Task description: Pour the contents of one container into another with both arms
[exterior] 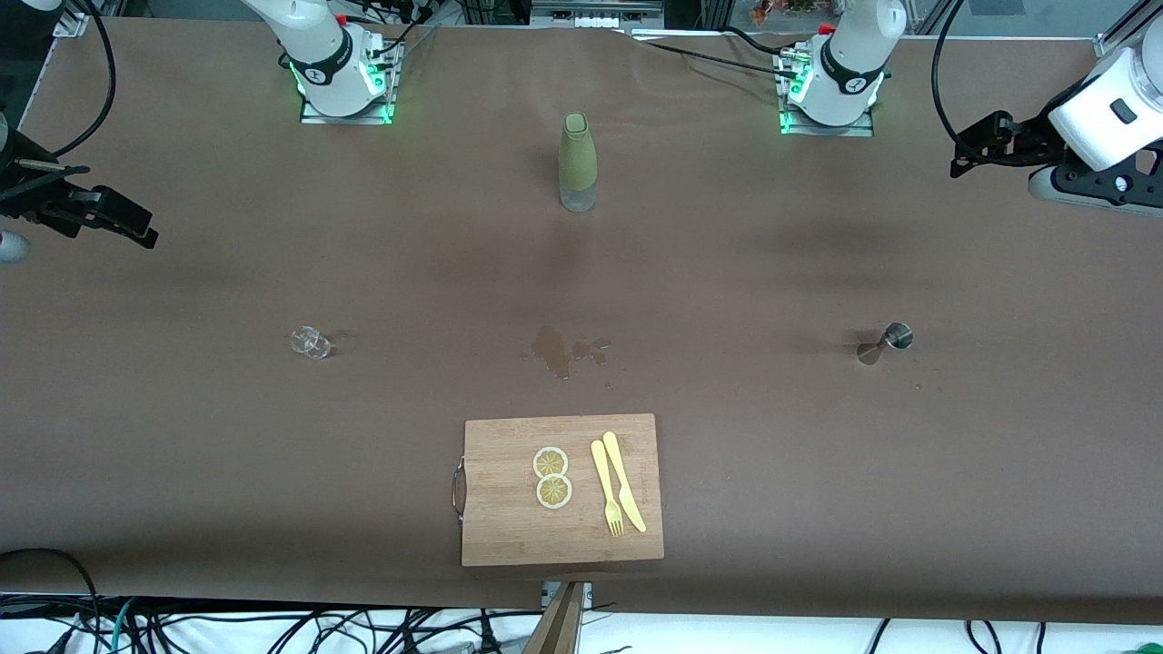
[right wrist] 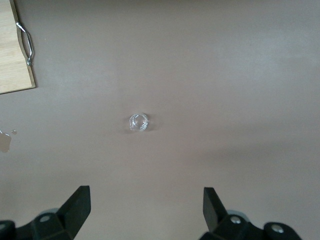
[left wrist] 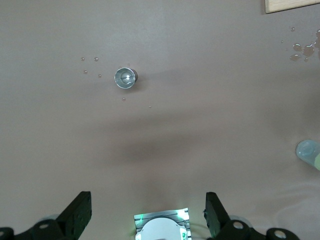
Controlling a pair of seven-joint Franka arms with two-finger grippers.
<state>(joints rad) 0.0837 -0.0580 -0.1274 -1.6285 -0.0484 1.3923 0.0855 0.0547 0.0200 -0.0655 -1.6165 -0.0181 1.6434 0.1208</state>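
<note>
A small clear glass (exterior: 312,342) (right wrist: 139,122) stands toward the right arm's end of the table. A steel jigger (exterior: 886,342) (left wrist: 125,78) stands toward the left arm's end, with droplets around it. A tall bottle in a green sleeve (exterior: 577,163) (left wrist: 309,151) stands upright mid-table, between the two bases. My right gripper (exterior: 127,222) (right wrist: 146,210) hangs open and empty high above the table at its end, the glass well below it. My left gripper (exterior: 977,150) (left wrist: 148,210) hangs open and empty above its own end, the jigger far below.
A wooden cutting board (exterior: 509,509) with two lemon slices (exterior: 551,477), a yellow knife (exterior: 625,490) and a yellow fork (exterior: 607,490) lies near the front camera. A wet spill (exterior: 556,350) marks the brown table between the board and the bottle.
</note>
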